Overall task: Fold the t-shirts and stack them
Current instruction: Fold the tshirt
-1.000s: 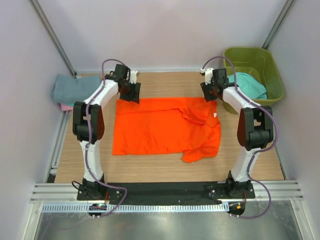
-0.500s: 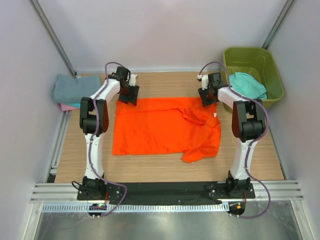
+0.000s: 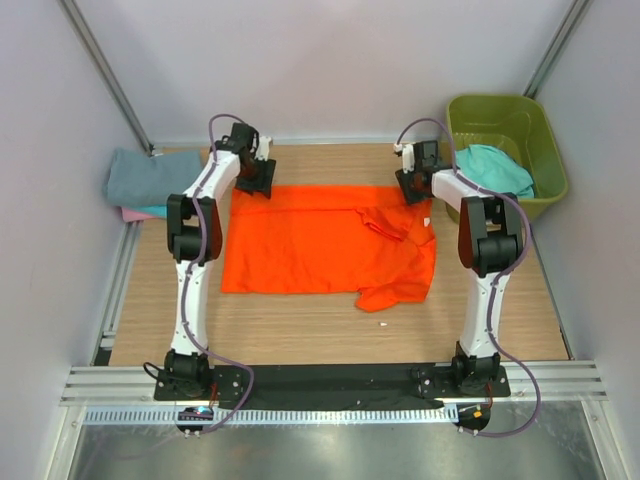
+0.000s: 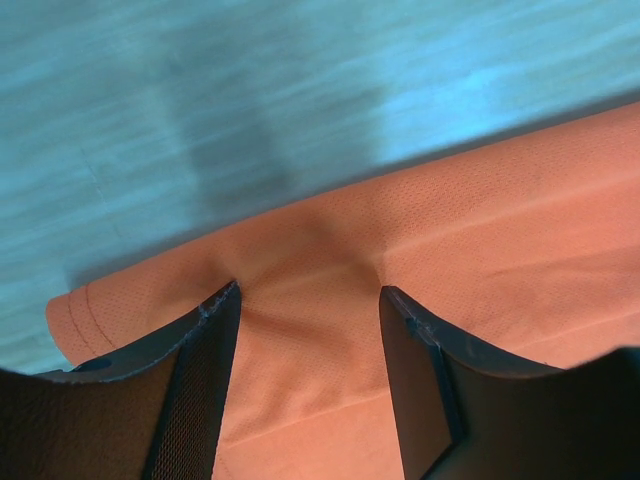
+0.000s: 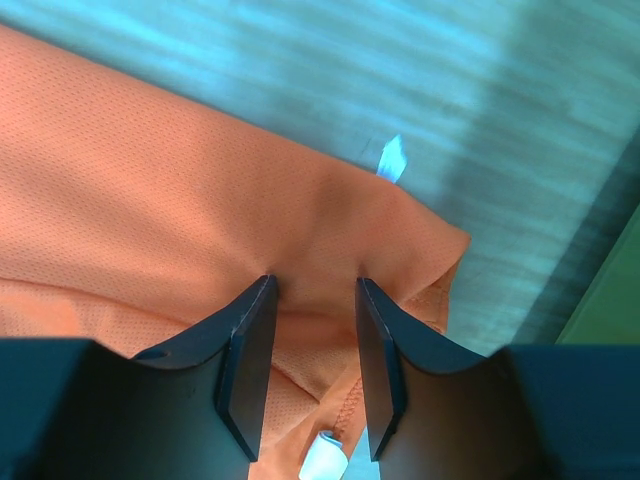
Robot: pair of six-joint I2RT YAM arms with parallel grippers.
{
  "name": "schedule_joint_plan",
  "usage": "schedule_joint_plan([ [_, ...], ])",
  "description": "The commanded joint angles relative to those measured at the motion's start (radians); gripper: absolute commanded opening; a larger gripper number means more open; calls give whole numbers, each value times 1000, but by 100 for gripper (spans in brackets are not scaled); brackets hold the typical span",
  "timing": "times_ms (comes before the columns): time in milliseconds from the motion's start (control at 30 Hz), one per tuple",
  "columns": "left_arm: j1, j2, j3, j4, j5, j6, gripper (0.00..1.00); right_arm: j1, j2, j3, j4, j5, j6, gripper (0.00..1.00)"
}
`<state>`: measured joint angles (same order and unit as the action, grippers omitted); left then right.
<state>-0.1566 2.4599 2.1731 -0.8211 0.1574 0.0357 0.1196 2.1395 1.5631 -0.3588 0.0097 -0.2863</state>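
Note:
The bright orange t-shirt (image 3: 310, 245) lies spread on the wooden table, its right side crumpled with a sleeve folded over. My left gripper (image 3: 255, 178) is at its far left corner and my right gripper (image 3: 413, 185) is at its far right corner. In the left wrist view the jaws (image 4: 308, 290) stand apart, tips pressed into puckered orange cloth (image 4: 480, 220). In the right wrist view the jaws (image 5: 316, 280) also stand apart on bunched cloth (image 5: 150, 180), beside a small white label (image 5: 392, 158). A teal shirt (image 3: 495, 168) lies in the tub.
The olive-green tub (image 3: 535, 125) stands at the far right. A folded grey-blue shirt (image 3: 140, 175) sits on a pink one (image 3: 132, 213) at the far left edge. A small white scrap (image 3: 381, 324) lies on the table near the shirt's front.
Both grippers have moved a little toward the far edge and lowered onto the shirt's far corners. The whole orange shirt has slid away from the arm bases with them.

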Motion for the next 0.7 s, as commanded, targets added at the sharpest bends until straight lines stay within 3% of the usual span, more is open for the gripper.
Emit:
schedule_joint_plan([
  [0,15,79,65,-38,-58,38,60,-9,51,72,32,70,-17,43],
  [200,15,111,155,-30,-71,55,61,-8,129,193,44,61,-24,43],
  [333,6,-16,180,-49,-102,59,60,-8,70,239,46,78,-31,43],
  [467,-4,-257,81,-10,-140,44,62,11,-116,204,70,95,-33,43],
  [533,-24,-344,-14,-7,-150,55,74,18,-247,134,89,72,-34,45],
  [667,-52,-544,-235,-32,-122,63,79,18,-448,-38,58,-46,-42,46],
])
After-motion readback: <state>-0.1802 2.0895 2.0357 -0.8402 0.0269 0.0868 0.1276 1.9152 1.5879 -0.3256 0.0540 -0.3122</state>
